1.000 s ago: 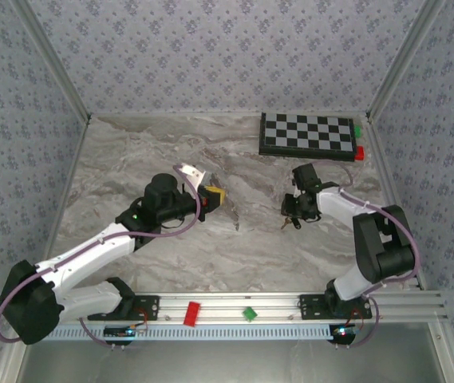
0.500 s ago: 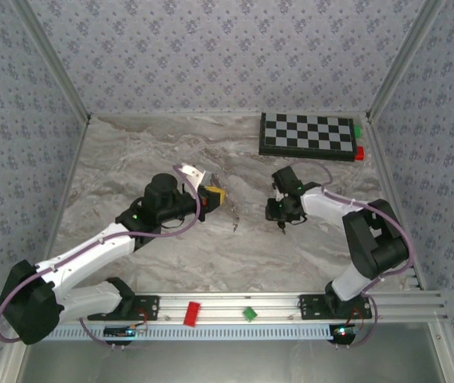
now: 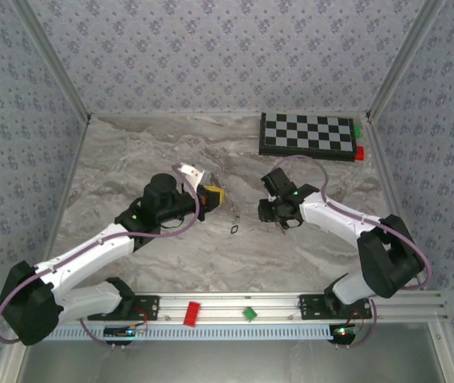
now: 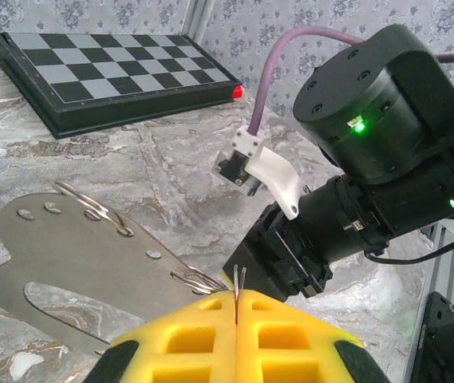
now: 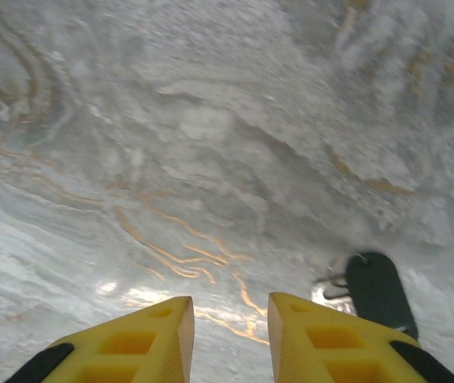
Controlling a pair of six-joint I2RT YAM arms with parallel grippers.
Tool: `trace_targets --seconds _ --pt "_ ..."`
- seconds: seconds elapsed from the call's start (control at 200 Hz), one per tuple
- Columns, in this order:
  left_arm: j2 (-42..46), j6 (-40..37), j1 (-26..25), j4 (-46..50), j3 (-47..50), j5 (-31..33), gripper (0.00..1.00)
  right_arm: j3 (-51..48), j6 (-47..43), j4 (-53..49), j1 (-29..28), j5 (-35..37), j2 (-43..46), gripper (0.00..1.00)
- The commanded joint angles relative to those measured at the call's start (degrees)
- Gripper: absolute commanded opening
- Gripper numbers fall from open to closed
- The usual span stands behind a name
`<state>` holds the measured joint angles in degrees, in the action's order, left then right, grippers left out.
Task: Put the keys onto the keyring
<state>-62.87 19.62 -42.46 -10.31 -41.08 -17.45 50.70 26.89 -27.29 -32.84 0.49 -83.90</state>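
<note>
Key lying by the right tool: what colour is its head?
Black. The key head is plain black, clearest in the right wrist view.

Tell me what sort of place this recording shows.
Probably a small enclosed robot test booth, not a home: wallpapered panels box in a marble-look tabletop, and two arms are bolted to an aluminium rail at its near edge.

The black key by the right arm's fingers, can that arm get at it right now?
Probably yes: the key lies on bare marble just beside the open right fingers, with nothing covering it; a small sideways shift should do.
</note>
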Motion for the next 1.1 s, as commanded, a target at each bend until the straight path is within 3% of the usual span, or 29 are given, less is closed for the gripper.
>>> trace_targets --seconds 0.0,0.205,0.5,0.79,1.095 --pt "1.5 0.8 -0.3 -2.4 -0.2 0.2 0.00 -2.4 2.8 -0.4 3.1 -0.2 0.4 0.31" --pt "1.9 0.6 -0.2 -2.2 -0.1 0.4 0.00 -2.9 1.2 2.4 6.2 -1.6 -3.7 0.33" --pt "2.4 0.6 -0.3 -2.2 0.0 0.6 0.00 -2.3 0.4 5.2 6.0 -4.0 -8.8 0.33" --pt "2.4 0.7 -0.3 -2.5 0.1 0.8 0.00 0.0 -0.1 5.0 0.0 -4.0 -11.6 0.33" --pt "2.7 0.9 -0.3 -2.7 0.4 1.2 0.00 1.5 -1.4 0.9 -6.3 -0.9 -7.4 0.33"
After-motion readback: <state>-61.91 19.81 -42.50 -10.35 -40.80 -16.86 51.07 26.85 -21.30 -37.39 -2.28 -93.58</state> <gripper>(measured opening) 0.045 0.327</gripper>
